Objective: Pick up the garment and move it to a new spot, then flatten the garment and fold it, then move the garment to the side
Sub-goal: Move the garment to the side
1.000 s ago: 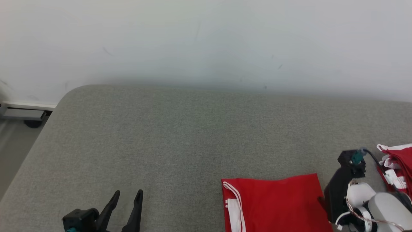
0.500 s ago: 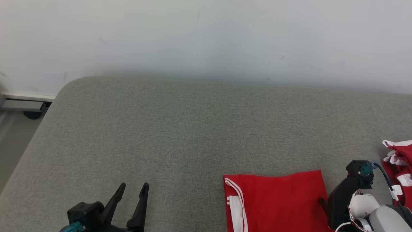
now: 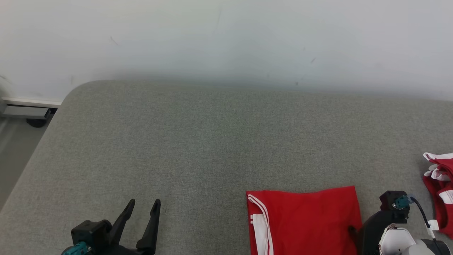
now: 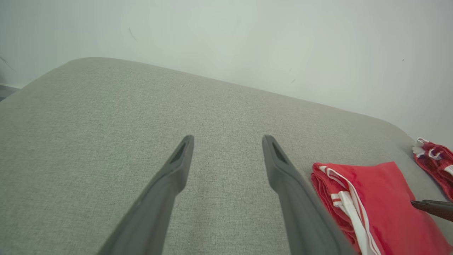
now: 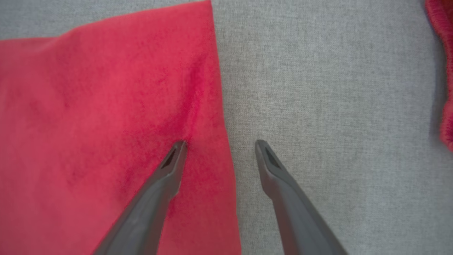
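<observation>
- Head view: the folded red garment (image 3: 304, 221) lies flat on the grey cushion (image 3: 212, 141), at the near edge and right of the middle. It has white stripes (image 3: 260, 223) on its left side.
- The left gripper (image 3: 144, 202) hangs over bare cushion, well apart from the garment. Its jaws are spread wide and hold nothing.
- Right wrist view: the right gripper (image 5: 220, 143) has its jaws spread wide too, with nothing in them. One finger is on or just above the red cloth by its right edge; I cannot tell if it touches. The other finger is over the grey cushion.
- I think the folding is done, and the job left is to move the garment to the side.
- What could go wrong: if the jaws shut here, they may grab just the top layer. Then the fold would fall open when it is lifted.
- With one gripper on one edge, the far side could droop or drag and get bunched up.
- Another red pile (image 3: 439, 184) sits near on the right. A push that way could mix the two together.
</observation>
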You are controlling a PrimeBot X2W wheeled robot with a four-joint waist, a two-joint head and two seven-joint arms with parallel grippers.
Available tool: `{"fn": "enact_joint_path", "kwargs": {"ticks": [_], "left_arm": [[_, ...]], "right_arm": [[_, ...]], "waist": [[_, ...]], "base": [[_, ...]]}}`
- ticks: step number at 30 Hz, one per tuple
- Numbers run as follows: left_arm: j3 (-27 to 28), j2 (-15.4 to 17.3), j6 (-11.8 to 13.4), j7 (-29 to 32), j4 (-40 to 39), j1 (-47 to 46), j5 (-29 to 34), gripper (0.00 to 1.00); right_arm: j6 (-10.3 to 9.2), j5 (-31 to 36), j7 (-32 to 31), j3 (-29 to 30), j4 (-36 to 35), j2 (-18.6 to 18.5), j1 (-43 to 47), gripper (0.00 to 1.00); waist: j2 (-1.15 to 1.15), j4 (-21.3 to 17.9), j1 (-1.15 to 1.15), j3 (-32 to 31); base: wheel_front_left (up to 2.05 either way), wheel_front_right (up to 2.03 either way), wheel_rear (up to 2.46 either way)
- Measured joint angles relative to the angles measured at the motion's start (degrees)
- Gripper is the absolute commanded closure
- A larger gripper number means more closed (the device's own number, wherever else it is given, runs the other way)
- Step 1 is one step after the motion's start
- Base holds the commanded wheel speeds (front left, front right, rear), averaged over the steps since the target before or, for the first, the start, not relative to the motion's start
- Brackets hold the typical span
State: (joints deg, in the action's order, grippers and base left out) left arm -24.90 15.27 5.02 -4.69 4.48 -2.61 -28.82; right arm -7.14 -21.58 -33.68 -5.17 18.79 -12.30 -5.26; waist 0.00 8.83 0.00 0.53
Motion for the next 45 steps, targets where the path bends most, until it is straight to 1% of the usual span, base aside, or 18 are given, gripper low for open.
{"fn": "enact_joint_path", "kwargs": {"ticks": [12, 13, 14, 15, 16, 24, 30, 33, 37, 41, 45], "left_arm": [[-1.0, -0.11, -0.56, 0.64, 0.02, -0.68, 0.09, 0.0], [-1.15, -0.21, -0.56, 0.65, 0.03, -0.97, 0.09, 0.0], [-1.19, -0.29, -0.55, 0.66, 0.04, -1.18, 0.09, 0.0], [-1.2, -0.31, -0.56, 0.66, 0.07, -1.24, 0.09, 0.0], [-1.21, -0.31, -0.56, 0.7, 0.1, -1.23, 0.09, 0.0], [-1.15, -0.32, -0.55, 0.7, 0.32, -1.24, 0.09, 0.0], [-1.05, -0.31, -0.54, 0.69, 0.41, -1.21, 0.08, 0.0], [-0.49, -0.2, -0.49, 0.59, 0.38, -0.96, 0.08, 0.0], [-0.02, 0.07, -0.41, 0.53, 0.32, -0.6, 0.08, 0.0], [-0.35, -0.05, -0.41, 0.35, 0.2, -0.46, 0.08, 0.0], [-0.3, -0.03, -0.3, 0.14, 0.0, -0.19, 0.09, 0.0]], "right_arm": [[0.01, -2.92, 0.91, 2.77, 3.79, 0.77, -1.47, 0.0], [0.01, -3.12, 0.91, 3.03, 4.01, 0.77, -1.49, 0.15], [0.0, -3.15, 0.89, 3.13, 4.39, 0.77, -1.66, 0.57], [0.0, -3.15, 0.86, 3.14, 4.83, 0.74, -2.03, 0.8], [0.0, -3.15, 0.84, 3.09, 5.12, 0.65, -2.39, 1.0], [0.09, -2.54, 0.14, 1.43, 5.49, 0.09, -3.64, 1.0], [0.15, -1.41, -0.15, 1.4, 2.44, -1.94, -4.0, 1.0], [0.13, -1.59, -0.13, 4.09, -1.12, -3.22, -5.56, 1.0], [0.08, -1.56, -0.64, 6.87, -5.57, -6.05, -7.26, 1.0], [0.04, -1.34, -1.7, 10.0, -8.0, -8.29, -7.09, 1.0], [0.01, -1.12, -3.3, 12.23, -9.94, -9.42, -7.18, 1.0]], "waist": [[0.0, 0.87, 0.0, 0.88], [0.0, 1.06, 0.0, 0.94], [0.0, 1.25, -0.01, 0.99], [0.0, 1.43, -0.01, 1.04], [0.0, 1.61, -0.01, 1.07], [0.0, 2.35, -0.01, 0.98], [0.0, 2.55, 0.0, 0.61], [0.0, 2.34, -0.01, 0.4], [0.0, 1.57, 0.0, 0.16], [0.0, 0.84, 0.0, -0.13], [0.0, 0.21, 0.0, -0.34]], "base": [[0.0, 0.0, 0.0], [0.0, 0.0, 0.0], [0.0, 0.0, 0.0], [0.0, 0.0, 0.0], [0.0, 0.0, 0.0], [0.0, 0.0, 0.0], [0.0, 0.0, 0.0], [0.0, 0.0, 0.0], [0.0, 0.0, 0.0], [0.0, 0.0, 0.0], [0.0, 0.0, 0.0]]}}
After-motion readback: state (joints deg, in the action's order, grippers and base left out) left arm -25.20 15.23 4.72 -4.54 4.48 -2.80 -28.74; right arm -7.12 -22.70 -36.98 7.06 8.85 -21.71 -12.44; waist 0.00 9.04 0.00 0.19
